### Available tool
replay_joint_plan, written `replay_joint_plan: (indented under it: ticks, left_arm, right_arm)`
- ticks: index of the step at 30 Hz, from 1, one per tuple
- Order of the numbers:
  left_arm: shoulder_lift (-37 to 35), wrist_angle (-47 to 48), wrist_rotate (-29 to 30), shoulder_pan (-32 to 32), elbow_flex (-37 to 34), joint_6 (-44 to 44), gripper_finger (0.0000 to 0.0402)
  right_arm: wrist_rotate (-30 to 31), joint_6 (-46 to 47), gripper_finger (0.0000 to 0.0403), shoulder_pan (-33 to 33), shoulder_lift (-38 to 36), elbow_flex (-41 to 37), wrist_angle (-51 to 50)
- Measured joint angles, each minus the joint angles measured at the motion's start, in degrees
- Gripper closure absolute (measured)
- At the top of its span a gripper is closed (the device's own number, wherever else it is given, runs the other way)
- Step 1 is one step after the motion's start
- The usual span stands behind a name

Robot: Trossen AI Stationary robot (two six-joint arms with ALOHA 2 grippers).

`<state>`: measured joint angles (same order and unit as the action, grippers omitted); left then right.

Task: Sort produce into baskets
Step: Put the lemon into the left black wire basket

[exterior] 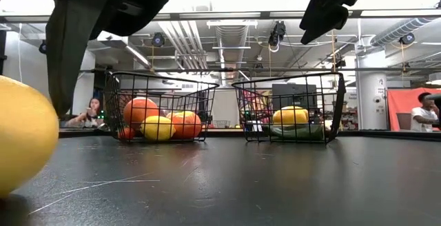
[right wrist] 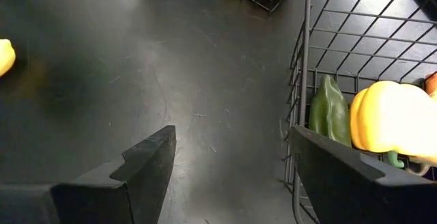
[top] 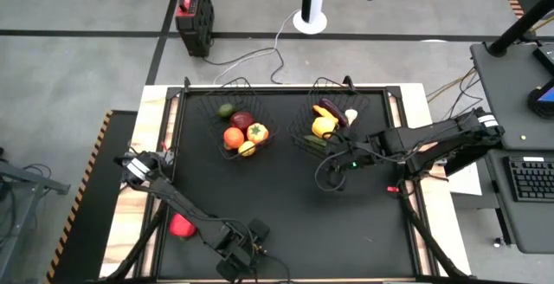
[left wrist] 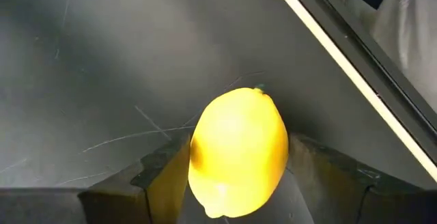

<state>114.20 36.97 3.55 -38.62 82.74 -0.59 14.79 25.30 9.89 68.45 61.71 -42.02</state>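
A yellow lemon (left wrist: 239,149) lies on the black table top near its front edge, also showing at the low view's left (exterior: 21,136). My left gripper (top: 243,248) points steeply down over it, open, one finger (left wrist: 164,176) on each side of the lemon. My right gripper (right wrist: 232,169) hangs open above the table, at the near left corner of the right basket (top: 333,119), with nothing between its fingers. The left basket (top: 242,128) holds red, orange, yellow and green produce. The right basket holds a yellow pepper (right wrist: 389,118), a green piece (right wrist: 328,111), an eggplant and garlic. My left gripper comes at the lemon from above, its fingers close beside the lemon's two long sides (left wrist: 198,162). Whether they touch it I cannot tell. The lemon rests on the table.
A red piece of produce (top: 182,225) lies at the table's left edge, behind my left arm. Bare black table top stretches between the baskets and the front edge. People sit in the room beyond the table (exterior: 89,112).
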Motion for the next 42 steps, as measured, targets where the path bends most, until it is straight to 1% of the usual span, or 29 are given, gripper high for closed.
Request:
replay_joint_plan:
  ticks: [12,20,23,25,27,31,32,35,37,39,42]
  left_arm:
    - [1.2,-1.2,-0.1,0.6,0.0,0.8,0.0169]
    - [1.3,-2.3,-0.1,0.7,-1.6,2.1,0.013]
    - [1.3,-3.2,-0.6,0.7,-2.0,1.2,0.0128]
    - [1.3,-3.4,-0.9,0.8,-2.0,1.1,0.0135]
    - [1.3,-3.1,-0.9,0.8,-2.0,1.1,0.0153]
    - [1.3,-2.6,-0.9,0.8,-2.0,1.3,0.0213]
    - [1.3,-2.5,-0.9,0.8,-2.0,1.8,0.0223]
    - [1.0,-1.8,-0.9,0.8,-2.0,3.0,0.0223]
    - [0.3,0.9,-0.5,0.8,-1.7,3.8,0.0223]
    - [-1.0,4.5,1.8,0.8,-0.8,4.4,0.0223]
    - [-4.0,9.2,8.0,0.7,0.3,4.8,0.0223]
  right_arm:
    - [0.0,-0.4,0.0121,0.0,0.0,0.0,0.0]
    - [0.0,-0.5,0.0115,0.0,0.0,0.0,0.0]
    - [0.0,-0.5,0.0116,0.0,0.0,0.0,0.0]
    - [0.0,-0.5,0.0117,0.0,0.0,0.0,0.0]
    - [0.0,-0.5,0.0116,0.0,0.0,0.0,0.0]
    - [0.0,-0.4,0.0115,0.0,0.0,0.0,0.0]
    - [0.0,-0.4,0.0116,0.0,0.0,0.0,0.0]
    - [0.0,-0.4,0.012,0.0,0.0,0.0,0.0]
    - [0.0,-0.4,0.0121,0.0,0.0,0.0,0.0]
    - [0.0,-0.4,0.012,0.0,0.0,0.0,0.0]
    - [0.0,-0.4,0.0119,0.0,0.0,0.0,0.0]
